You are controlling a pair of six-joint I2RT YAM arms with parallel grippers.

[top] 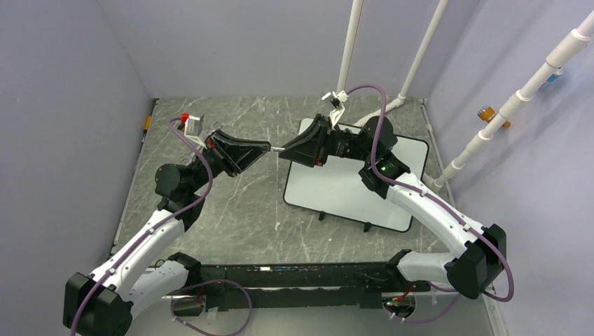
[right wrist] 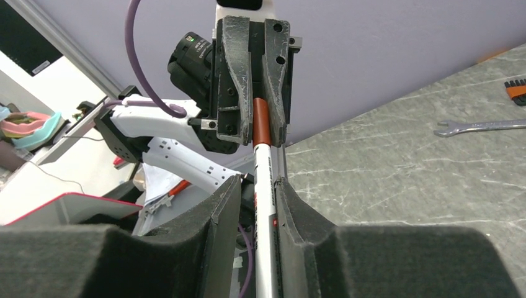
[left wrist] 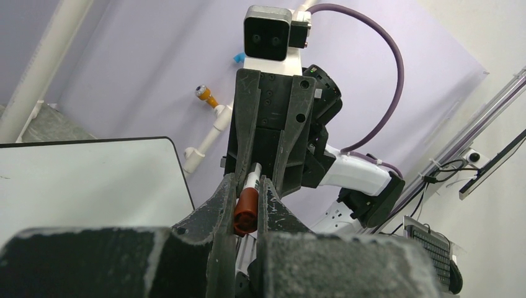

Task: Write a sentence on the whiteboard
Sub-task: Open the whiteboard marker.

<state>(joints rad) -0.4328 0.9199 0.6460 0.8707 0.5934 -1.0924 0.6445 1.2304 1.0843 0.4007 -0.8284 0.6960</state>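
The whiteboard (top: 350,192) looked blank at two o'clock on the tabletop (top: 231,210); left jaws clenched the marker's red cap (left wrist: 246,211), right jaws were part open around its white barrel (right wrist: 265,186) (uncapping, I guessed), nothing written yet.

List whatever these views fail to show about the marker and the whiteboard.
- Tip of the marker: inside the cap that the left gripper clamps, both wrist views.
- Print on the barrel: too small and blurred in the right wrist view.
- Part beside the far left corner of the whiteboard: behind the right gripper in the top view, so writing there cannot be ruled out.
- Its left side, left wrist view: cut off by the frame edge.
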